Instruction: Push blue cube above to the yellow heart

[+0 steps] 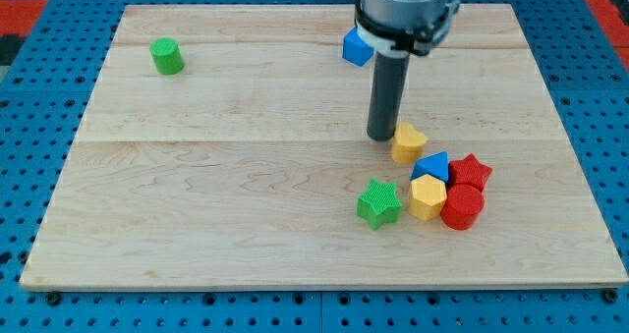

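Observation:
The blue cube [356,47] lies near the view's top, partly hidden behind the arm's grey body. The yellow heart [409,142] lies right of centre, well below the cube. My tip [380,136] rests on the board just left of the yellow heart, almost touching it, and far below the blue cube.
A cluster sits below the heart: a blue triangle [430,166], a red star [472,171], a yellow hexagon [427,197], a red cylinder [461,207]. A green star [379,202] lies to their left. A green cylinder [166,56] stands at the top left. The wooden board [197,195] is edged by blue floor.

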`<state>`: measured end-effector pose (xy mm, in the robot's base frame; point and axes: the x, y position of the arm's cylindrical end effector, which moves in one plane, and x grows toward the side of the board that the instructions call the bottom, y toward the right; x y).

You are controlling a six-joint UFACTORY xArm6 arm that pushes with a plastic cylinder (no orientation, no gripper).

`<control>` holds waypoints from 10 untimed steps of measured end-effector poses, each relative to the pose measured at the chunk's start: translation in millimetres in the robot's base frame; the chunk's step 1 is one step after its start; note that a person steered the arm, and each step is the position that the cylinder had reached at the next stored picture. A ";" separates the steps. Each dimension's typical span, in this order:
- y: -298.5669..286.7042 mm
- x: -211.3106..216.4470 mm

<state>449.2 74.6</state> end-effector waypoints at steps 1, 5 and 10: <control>12.9 -29.5; 102.7 -117.7; -48.0 -135.7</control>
<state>313.5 26.6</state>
